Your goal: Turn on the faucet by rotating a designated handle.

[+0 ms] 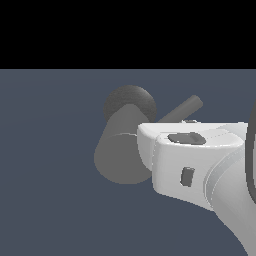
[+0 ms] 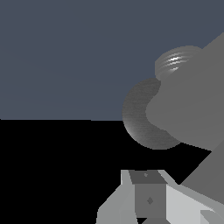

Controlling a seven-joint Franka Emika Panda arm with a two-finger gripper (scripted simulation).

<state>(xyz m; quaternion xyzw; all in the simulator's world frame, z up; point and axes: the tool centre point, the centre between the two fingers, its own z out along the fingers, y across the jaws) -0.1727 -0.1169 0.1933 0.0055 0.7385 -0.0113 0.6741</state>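
Note:
The faucet [image 1: 119,156] is a thick matte grey cylinder whose flat round end faces the exterior view. Its darker speckled round base [image 1: 131,102] is behind it. The handle [image 1: 183,110], a thin grey rod, sticks out toward the exterior view's right, just above the gripper's white hand [image 1: 192,162]. The hand covers the cylinder's right side and hides the fingertips there. In the wrist view the faucet [image 2: 192,105] and base [image 2: 139,117] loom close ahead. My gripper [image 2: 148,183] shows its fingers together with no gap and nothing between them.
A plain dark blue-grey floor [image 1: 45,165] surrounds the faucet. The robot's white forearm [image 1: 235,200] fills the lower part of the exterior view's right.

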